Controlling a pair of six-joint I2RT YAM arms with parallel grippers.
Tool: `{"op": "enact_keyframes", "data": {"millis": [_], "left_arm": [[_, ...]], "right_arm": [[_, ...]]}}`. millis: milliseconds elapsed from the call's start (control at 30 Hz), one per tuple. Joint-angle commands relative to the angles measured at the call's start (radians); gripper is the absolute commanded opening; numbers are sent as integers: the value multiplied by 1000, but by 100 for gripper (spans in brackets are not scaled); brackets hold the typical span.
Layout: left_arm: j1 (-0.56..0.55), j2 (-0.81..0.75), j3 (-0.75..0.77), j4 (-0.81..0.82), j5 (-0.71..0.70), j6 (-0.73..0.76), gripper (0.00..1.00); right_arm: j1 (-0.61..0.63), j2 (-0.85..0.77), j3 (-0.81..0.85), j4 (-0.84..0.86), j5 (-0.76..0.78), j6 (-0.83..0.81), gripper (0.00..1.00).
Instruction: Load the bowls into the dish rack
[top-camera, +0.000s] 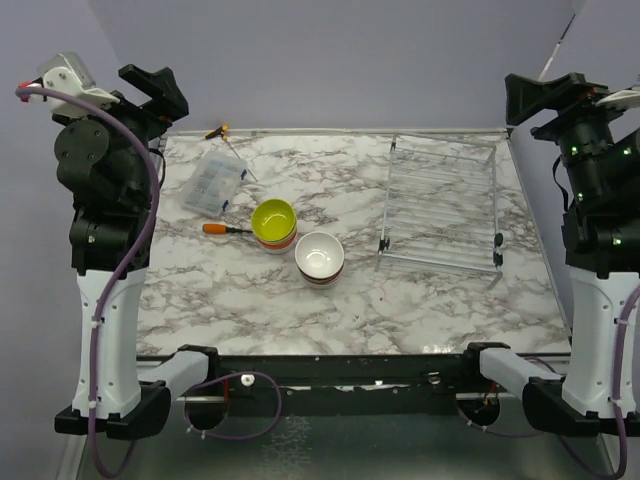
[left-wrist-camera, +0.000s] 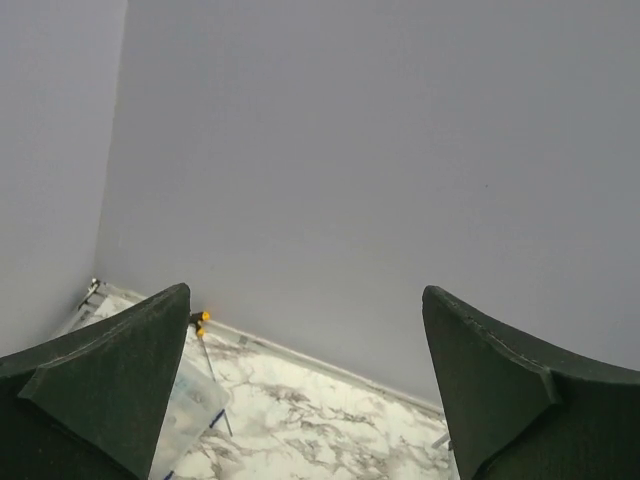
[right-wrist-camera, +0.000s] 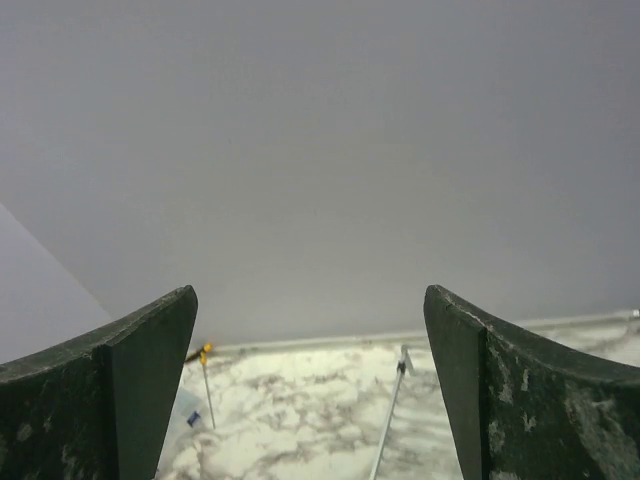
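Observation:
Two stacks of bowls sit mid-table in the top view: a lime green bowl (top-camera: 273, 221) tops the left stack, a white bowl (top-camera: 319, 256) tops the right one, with darker rims showing beneath each. The silver wire dish rack (top-camera: 440, 205) stands to their right and holds nothing. My left gripper (top-camera: 155, 90) is raised high at the far left, open and holding nothing. My right gripper (top-camera: 530, 98) is raised at the far right, also open with nothing in it. Both wrist views face the back wall; a rack bar (right-wrist-camera: 387, 425) shows in the right one.
A clear plastic compartment box (top-camera: 213, 184) lies at the back left, with an orange-handled screwdriver (top-camera: 222, 229) just in front of it and a yellow-tipped tool (top-camera: 219, 131) by the back wall. Grey walls close in the table's back and sides.

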Motion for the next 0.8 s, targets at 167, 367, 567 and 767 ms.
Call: {"op": "enact_keyframes", "data": {"millis": [167,367,567,767], "left_arm": [[-3,126,-96,2,360,-96,99],[-3,211,-242,16,606,-189,99],[4,216,-545,-18,648,-408,99],[1,151,-752,-18,618,-429,93]], "right_arm": [[-6,-25,-230,-47,-181,97,100],[-5,-114,-483,70,-287,178,100],[-5,-31,-540,-70,-450,212,100],[-4,33,-644,-115,-562,270,100]]}}
